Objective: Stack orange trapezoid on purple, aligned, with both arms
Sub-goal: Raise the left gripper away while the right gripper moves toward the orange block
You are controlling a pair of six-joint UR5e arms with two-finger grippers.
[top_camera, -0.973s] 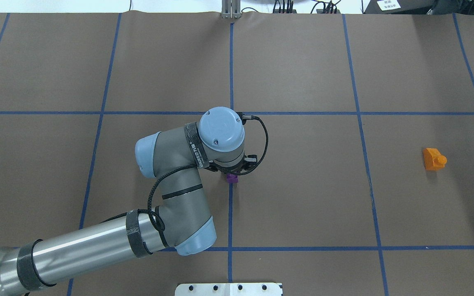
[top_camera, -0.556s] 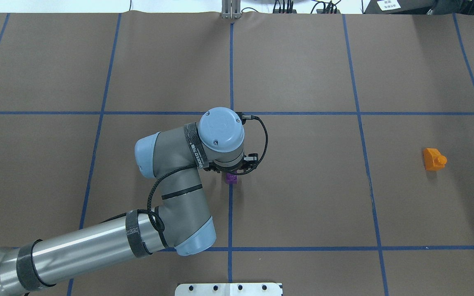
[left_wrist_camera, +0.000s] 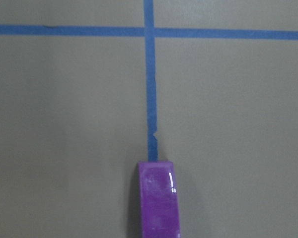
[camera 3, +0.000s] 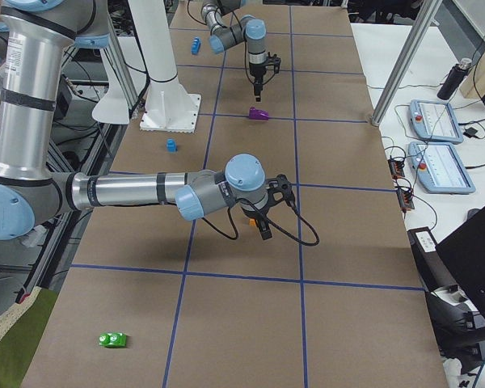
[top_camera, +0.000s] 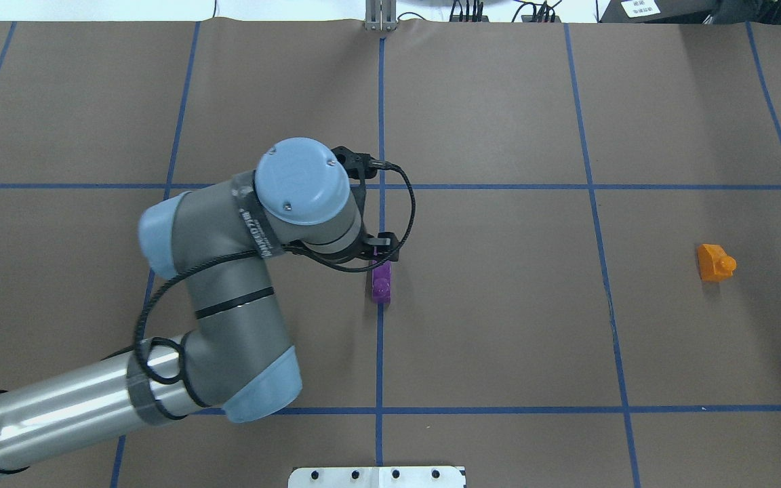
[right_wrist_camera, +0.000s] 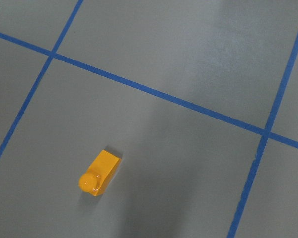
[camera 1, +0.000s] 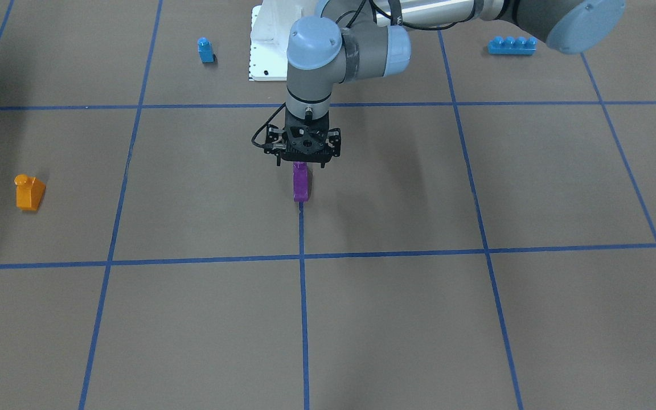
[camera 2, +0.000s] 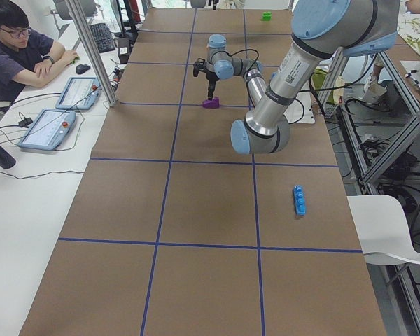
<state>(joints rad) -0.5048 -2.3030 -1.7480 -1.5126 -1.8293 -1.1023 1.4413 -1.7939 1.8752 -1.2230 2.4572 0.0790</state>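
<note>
one purple brick (top_camera: 382, 283), one orange trapezoid (top_camera: 714, 261), two blue bricks (camera 1: 205, 50) (camera 1: 511, 45)

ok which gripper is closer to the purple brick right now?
Left. The left gripper hangs just above the purple; the right gripper is far off, by the orange trapezoid.

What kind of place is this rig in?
Likely a robotics lab data-collection cell: a table with a blue tape grid, an operator seated alongside it, and what look like teach pendants next to him.
</note>
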